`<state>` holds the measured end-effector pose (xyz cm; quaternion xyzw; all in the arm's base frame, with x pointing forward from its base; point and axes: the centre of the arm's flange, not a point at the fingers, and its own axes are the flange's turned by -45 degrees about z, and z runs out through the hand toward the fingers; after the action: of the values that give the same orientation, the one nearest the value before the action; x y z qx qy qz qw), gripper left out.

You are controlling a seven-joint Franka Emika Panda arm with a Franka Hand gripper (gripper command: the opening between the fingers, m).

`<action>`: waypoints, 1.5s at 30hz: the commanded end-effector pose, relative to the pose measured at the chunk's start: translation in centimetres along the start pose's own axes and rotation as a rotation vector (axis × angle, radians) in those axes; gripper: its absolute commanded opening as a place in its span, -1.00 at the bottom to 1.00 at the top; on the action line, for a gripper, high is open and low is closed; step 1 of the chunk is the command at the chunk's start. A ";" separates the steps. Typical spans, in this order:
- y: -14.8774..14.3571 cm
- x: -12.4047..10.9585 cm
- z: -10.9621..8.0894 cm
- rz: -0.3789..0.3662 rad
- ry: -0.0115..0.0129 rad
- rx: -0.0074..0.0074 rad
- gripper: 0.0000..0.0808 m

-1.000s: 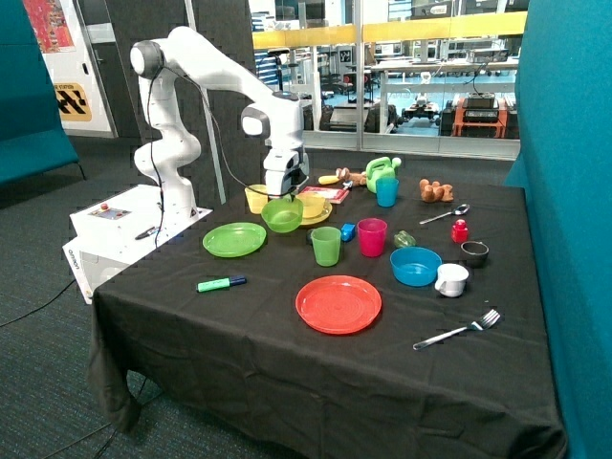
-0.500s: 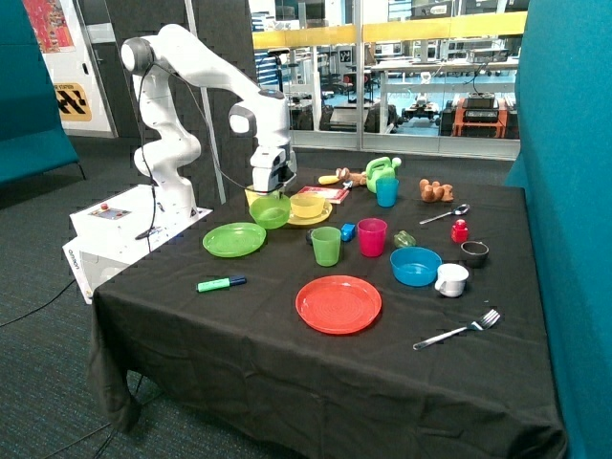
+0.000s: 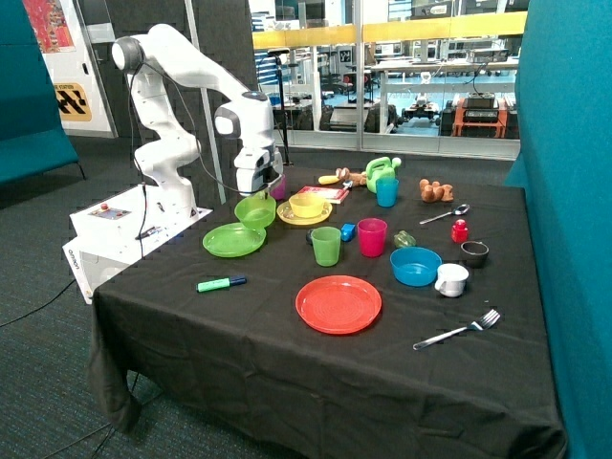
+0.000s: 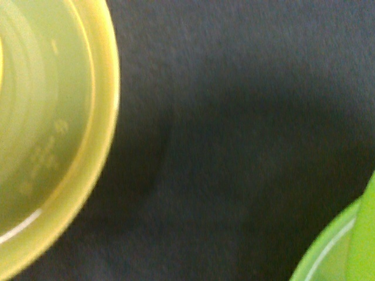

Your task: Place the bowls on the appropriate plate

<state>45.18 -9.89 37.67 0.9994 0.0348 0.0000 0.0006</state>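
The fingers (image 3: 256,194) gripped the rim of the green bowl (image 3: 255,211), holding it in the air just above the far edge of the green plate (image 3: 234,239) on the black counter (image 3: 287,354). The yellow bowl (image 3: 307,203) already sat on the yellow plate (image 3: 304,215) beside it. With the bowl pinched only by its rim and hanging off-centre, a release here could tip it off the plate's edge onto the cloth.
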 end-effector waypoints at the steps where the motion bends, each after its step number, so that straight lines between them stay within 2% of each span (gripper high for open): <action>1: 1.0 -2.8 0.8 0.021 0.0000 0.0013 -1.00; 7: 2.2 -4.4 1.5 0.046 0.0000 0.0013 -1.00; 22: 3.6 -4.8 4.0 0.073 0.0000 0.0013 -1.00; 39: 2.9 -5.4 5.5 0.041 0.0000 0.0013 -0.97; 41: 2.7 -5.5 5.7 0.028 0.0000 0.0013 -0.24; 42: 2.7 -5.5 5.7 0.025 0.0000 0.0013 0.01; 44: 2.7 -5.5 5.7 0.021 0.0000 0.0013 0.29; 45: 2.7 -5.5 5.7 0.021 0.0000 0.0013 0.35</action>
<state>39.99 -13.16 32.31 0.9998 0.0175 -0.0001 -0.0002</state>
